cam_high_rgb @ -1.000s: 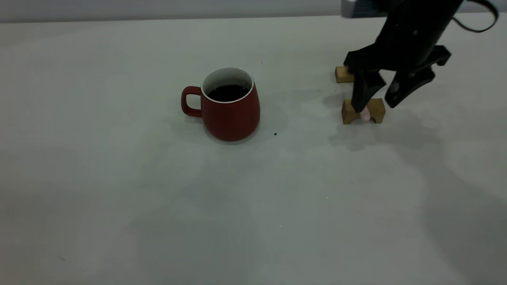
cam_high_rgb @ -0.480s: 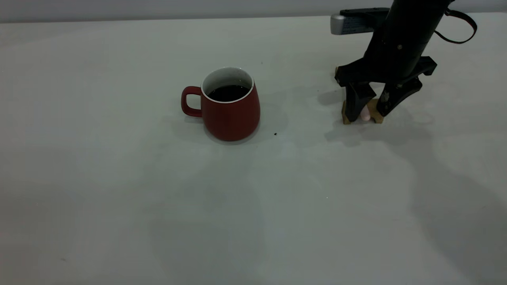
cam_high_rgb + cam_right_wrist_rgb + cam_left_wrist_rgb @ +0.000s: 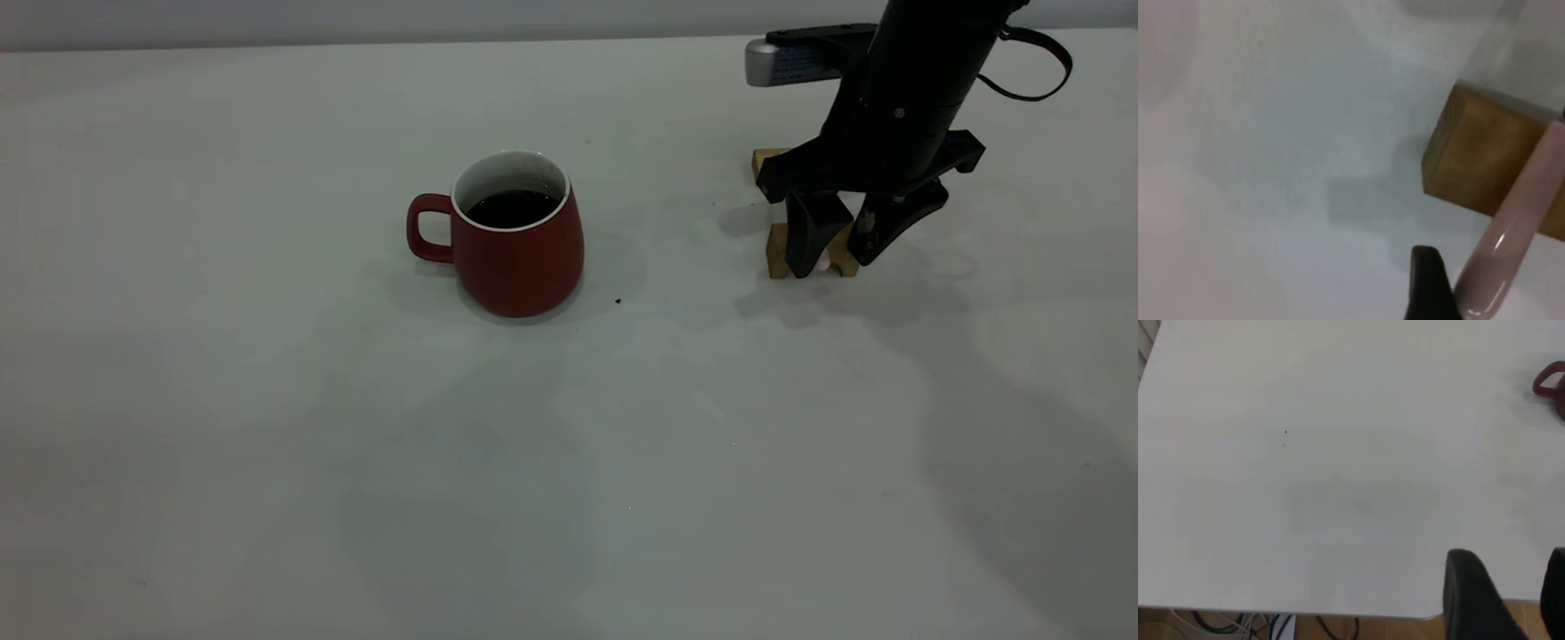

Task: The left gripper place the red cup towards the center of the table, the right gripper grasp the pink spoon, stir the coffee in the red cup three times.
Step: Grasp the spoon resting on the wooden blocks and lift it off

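The red cup point(image 3: 516, 258) stands upright near the middle of the table point(image 3: 267, 427), its handle to the left and dark coffee point(image 3: 513, 208) inside. To its right, the pink spoon point(image 3: 823, 261) lies across two tan blocks; its pale handle point(image 3: 1511, 233) shows up close in the right wrist view. My right gripper point(image 3: 836, 263) is down over the near block, open, with its fingers on either side of the handle. One finger point(image 3: 1426, 287) touches the handle. My left gripper point(image 3: 1510, 555) hangs open and empty at the table's edge, far from the cup point(image 3: 1550, 381).
The near wooden block point(image 3: 779, 252) and the far one point(image 3: 765, 160) hold the spoon off the table. A tiny black speck point(image 3: 618, 301) lies right of the cup. Cables and a wooden floor show beyond the table edge in the left wrist view.
My right gripper came down over the near block and its fingers drew closer together round the spoon handle. The cup has not moved.
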Controlling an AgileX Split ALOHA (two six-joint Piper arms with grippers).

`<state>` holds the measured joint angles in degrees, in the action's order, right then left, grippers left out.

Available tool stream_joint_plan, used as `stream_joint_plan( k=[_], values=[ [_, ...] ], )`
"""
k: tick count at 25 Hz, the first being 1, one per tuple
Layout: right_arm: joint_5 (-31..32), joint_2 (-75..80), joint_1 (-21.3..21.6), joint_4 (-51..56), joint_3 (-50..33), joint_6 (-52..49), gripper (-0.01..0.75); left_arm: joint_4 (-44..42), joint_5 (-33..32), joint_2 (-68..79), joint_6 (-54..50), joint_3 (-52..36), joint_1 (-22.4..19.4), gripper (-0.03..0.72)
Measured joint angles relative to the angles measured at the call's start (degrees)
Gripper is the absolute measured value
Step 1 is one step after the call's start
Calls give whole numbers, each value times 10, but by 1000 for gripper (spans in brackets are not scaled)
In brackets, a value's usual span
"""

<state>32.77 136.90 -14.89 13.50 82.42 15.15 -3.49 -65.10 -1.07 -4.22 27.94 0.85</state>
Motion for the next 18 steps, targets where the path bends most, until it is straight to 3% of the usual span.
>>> stream_joint_plan(
  k=[5, 10, 18],
  values=[
    [-4, 1, 0, -12, 0, -1, 400, 0, 0, 0, 0, 0, 0, 333],
    [-5, 1, 0, -38, 0, -10, 164, 0, 0, 0, 0, 0, 0, 333],
    [31, -55, 0, -16, 0, -11, 149, 0, 0, 0, 0, 0, 0, 333]
  ],
)
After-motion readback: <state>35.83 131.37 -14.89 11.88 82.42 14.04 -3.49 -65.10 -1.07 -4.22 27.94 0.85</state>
